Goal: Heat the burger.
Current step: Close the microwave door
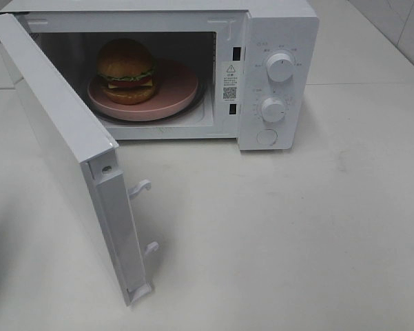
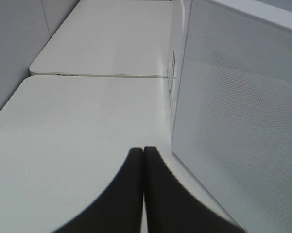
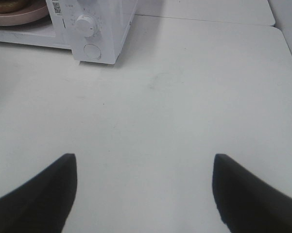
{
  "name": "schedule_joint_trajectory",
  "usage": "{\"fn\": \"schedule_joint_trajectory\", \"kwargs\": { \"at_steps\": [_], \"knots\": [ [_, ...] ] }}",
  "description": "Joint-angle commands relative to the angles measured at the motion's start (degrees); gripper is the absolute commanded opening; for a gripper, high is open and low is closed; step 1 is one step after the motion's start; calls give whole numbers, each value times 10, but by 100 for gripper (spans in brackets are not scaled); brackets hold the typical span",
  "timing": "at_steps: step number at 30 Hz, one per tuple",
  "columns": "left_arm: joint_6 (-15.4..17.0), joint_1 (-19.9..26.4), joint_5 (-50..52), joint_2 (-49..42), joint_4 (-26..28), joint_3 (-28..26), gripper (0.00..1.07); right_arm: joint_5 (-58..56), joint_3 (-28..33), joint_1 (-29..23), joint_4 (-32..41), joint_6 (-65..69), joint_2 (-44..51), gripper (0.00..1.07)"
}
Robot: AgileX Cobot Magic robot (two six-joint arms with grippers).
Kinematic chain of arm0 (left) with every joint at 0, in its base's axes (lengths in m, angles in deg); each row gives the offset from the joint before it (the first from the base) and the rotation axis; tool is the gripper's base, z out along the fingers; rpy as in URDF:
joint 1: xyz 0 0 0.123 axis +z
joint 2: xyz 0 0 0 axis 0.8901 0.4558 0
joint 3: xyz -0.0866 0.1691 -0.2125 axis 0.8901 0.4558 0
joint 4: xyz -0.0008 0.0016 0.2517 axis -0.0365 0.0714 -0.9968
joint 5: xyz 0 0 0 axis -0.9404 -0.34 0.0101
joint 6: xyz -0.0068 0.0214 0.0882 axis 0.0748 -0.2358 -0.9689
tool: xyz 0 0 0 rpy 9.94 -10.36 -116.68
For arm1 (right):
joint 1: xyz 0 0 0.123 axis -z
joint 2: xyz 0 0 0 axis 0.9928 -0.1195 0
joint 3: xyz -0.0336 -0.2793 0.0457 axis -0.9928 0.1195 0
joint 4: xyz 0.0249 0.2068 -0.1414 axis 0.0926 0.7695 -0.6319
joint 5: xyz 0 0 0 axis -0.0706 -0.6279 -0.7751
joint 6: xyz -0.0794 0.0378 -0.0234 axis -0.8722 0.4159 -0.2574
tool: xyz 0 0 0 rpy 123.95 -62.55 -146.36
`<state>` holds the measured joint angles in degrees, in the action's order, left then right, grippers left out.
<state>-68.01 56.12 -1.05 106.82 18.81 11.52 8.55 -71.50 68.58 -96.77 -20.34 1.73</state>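
The burger (image 1: 126,69) sits on a round pink plate (image 1: 180,91) inside the white microwave (image 1: 279,27). The microwave door (image 1: 62,138) stands wide open, swung out to the front left. Neither gripper shows in the exterior high view. In the left wrist view my left gripper (image 2: 144,148) is shut and empty, low over the table beside the door's dotted outer face (image 2: 243,121). In the right wrist view my right gripper (image 3: 145,156) is open and empty over bare table, well in front of the microwave (image 3: 111,29). An edge of the burger (image 3: 5,5) and plate (image 3: 19,18) shows there.
The microwave's control panel has two white knobs (image 1: 280,67) (image 1: 273,109) and a round button (image 1: 266,136). Two latch hooks (image 1: 140,186) stick out of the door's edge. A table seam (image 2: 102,75) runs behind the left gripper, and a wall (image 2: 14,48) stands at the left.
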Motion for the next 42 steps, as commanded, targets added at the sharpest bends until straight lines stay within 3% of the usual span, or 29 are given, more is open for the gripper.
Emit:
{"fn": "schedule_joint_trajectory", "kwargs": {
  "at_steps": [1, 2, 5, 7, 8, 9, 10, 11, 12, 17, 20, 25, 32, 42],
  "knots": [
    [38, -38, 93, 49, -18, 10, 0, 7, 2, 2, -1, 1, 15, 75],
    [70, -44, 117, 80, -45, 10, 0, 7, 2, 2, -1, 1, 15, 75],
    [91, -44, 128, 97, -64, 10, 0, 7, 2, 2, -1, 1, 15, 75],
    [154, -44, 175, 142, -135, 10, 0, 7, 2, 2, -1, 1, 15, 75],
    [154, -44, 175, 142, -135, 10, 0, 7, 2, 2, -1, 1, 15, 75],
    [194, -44, 209, 169, -195, 10, 0, 7, 2, 2, -1, 1, 15, 75],
    [214, -44, 225, 184, -227, 10, 0, 7, 2, 2, -1, 1, 15, 75],
    [214, -44, 225, 184, -227, 10, 0, 7, 2, 2, -1, 1, 15, 75],
    [245, -44, 252, 211, -275, 10, 0, 7, 2, 2, -1, 1, 15, 75],
    [272, -44, 294, 256, -323, 3, 0, 7, 2, 2, -1, 1, 15, 75],
    [316, -44, 312, 297, -400, -28, 0, 7, 2, 2, -1, 1, 15, 75],
    [327, -44, 313, 320, -434, -54, 0, 7, 2, 2, -1, 1, 15, 75],
    [336, -62, 315, 342, -439, -66, 0, 7, 2, 2, -1, 1, 15, 75],
    [285, -161, 330, 403, -339, -104, 0, 7, 2, 2, -1, 1, 15, 75]
  ]
}}
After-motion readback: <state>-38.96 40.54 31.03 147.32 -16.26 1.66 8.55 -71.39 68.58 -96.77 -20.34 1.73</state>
